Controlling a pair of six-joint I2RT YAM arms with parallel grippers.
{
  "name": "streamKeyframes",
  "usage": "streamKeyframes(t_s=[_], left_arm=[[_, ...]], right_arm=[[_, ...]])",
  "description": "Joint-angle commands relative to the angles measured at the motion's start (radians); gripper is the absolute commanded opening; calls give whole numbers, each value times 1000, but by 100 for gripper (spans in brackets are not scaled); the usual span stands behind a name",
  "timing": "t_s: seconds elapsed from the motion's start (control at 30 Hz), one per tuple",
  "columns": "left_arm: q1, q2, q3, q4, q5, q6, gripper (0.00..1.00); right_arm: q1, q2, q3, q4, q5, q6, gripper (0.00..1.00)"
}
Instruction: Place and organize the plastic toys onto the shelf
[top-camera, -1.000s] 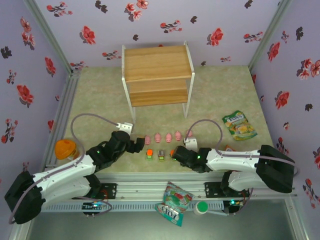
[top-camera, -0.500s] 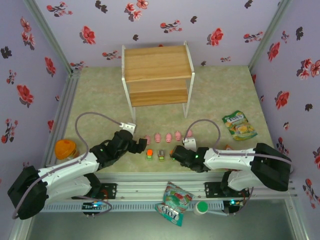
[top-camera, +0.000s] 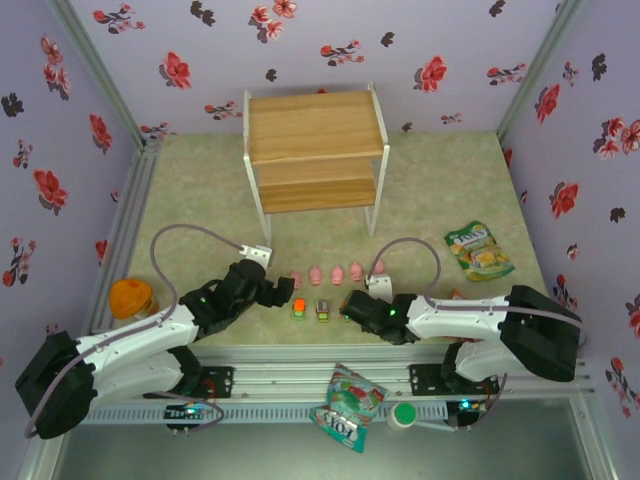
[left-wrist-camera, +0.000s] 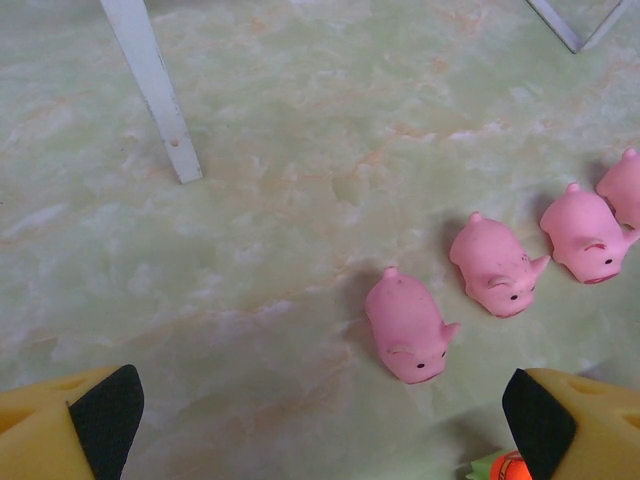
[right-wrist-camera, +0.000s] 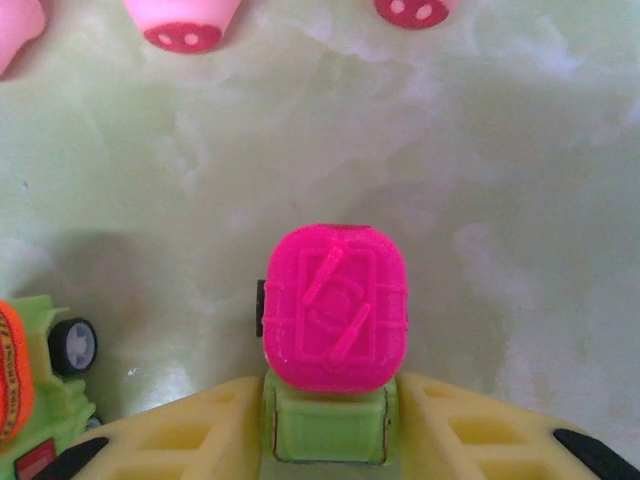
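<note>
The shelf (top-camera: 315, 125), two wooden boards on white legs, stands at the back; one leg (left-wrist-camera: 155, 90) shows in the left wrist view. Several pink pigs (top-camera: 337, 272) lie in a row on the mat. My left gripper (top-camera: 283, 290) hangs open at the row's left end, the nearest pig (left-wrist-camera: 408, 325) just ahead of its wide yellow fingers (left-wrist-camera: 70, 430). My right gripper (right-wrist-camera: 330, 435) is closing on the green base of a pink-topped toy (right-wrist-camera: 335, 305). An orange-topped toy (top-camera: 298, 306) and a grey-topped one (top-camera: 323, 308) sit between the two grippers.
An orange round object (top-camera: 131, 297) sits at the left edge. A green snack bag (top-camera: 478, 249) lies to the right, and another bag (top-camera: 347, 405) hangs over the front rail. Flowered walls close in three sides. Open mat lies between the pigs and the shelf.
The right gripper's fingers have closed in on the pink-topped toy. The left gripper shifted a little right toward the pigs, then held still and open.
</note>
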Motion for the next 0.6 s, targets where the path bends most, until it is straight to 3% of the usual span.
streamKeyframes(t_s=[0.0,0.57], left_arm=[[-5,13,33,14,9,17,97],[-5,14,36,11,14,17,97]], right_arm=[[-9,-11,-6,-3,48,31,38],[-10,-31,-20,-13,54,43,24]])
